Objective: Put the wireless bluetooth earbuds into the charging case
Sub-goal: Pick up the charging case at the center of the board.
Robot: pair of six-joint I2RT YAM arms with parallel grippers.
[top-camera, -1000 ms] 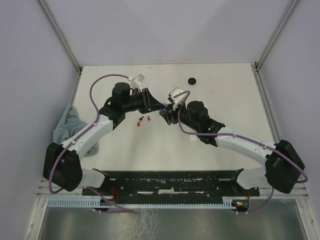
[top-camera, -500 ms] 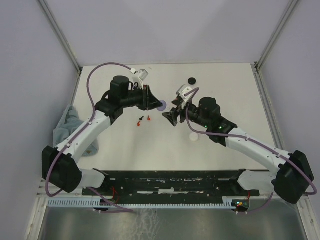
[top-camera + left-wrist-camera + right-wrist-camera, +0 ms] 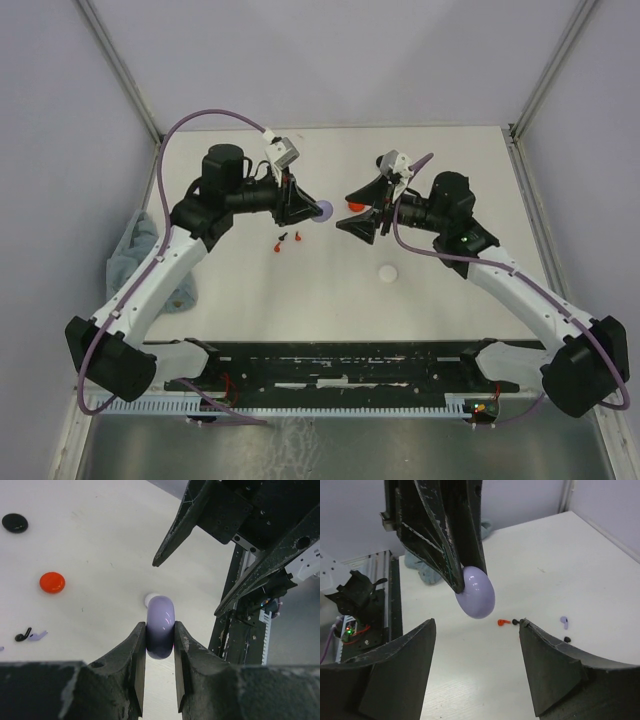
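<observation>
My left gripper is shut on a lavender charging case, held edge-on above the table and closed. My right gripper is open and empty, facing the case from the right, a short gap away; in the right wrist view its fingers straddle the case from below. Small earbuds lie on the table: a red one, black ones and a lavender one. From above, red earbuds and a black one lie under the left gripper.
A red case lies just behind my right gripper, a white case nearer the front, a black case far back. A grey-blue cloth is bunched at the table's left edge. Walls enclose three sides.
The two grippers, close together a second ago, have drawn apart. The left arm has risen and pulled back with the lavender case. The right arm has swung right and back, uncovering the red case.
</observation>
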